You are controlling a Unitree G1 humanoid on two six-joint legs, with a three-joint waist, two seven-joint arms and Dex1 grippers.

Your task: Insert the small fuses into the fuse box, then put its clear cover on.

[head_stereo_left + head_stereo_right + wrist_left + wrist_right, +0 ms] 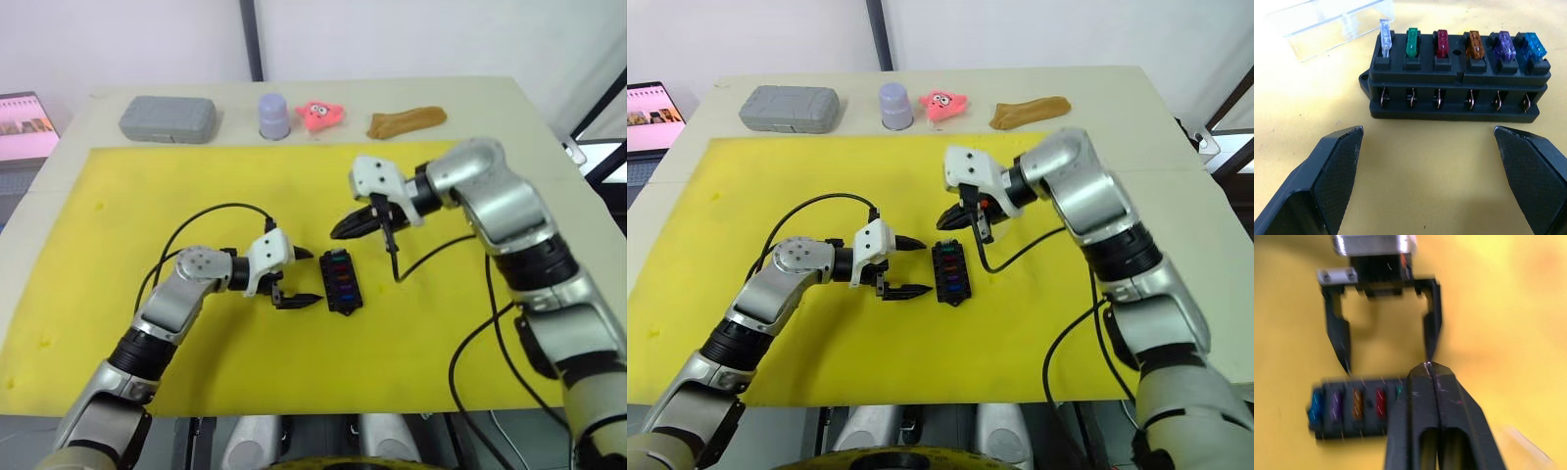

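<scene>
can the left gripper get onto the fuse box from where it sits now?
Probably yes. The left gripper is open beside the fuse box, with only bare yellow mat between them.

Pale table under a yellow mat, against a white wall

A dark vertical post (253,39) rises behind the beige table (490,98); the yellow mat (88,245) covers most of it, and a laptop screen (24,116) glows at the left.

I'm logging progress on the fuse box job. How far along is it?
Done: six small fuses sit in the fuse box. In hand: nothing; the left gripper is open beside the box, the right gripper shut. Left: the clear cover lies on the mat, not yet fitted.
</scene>
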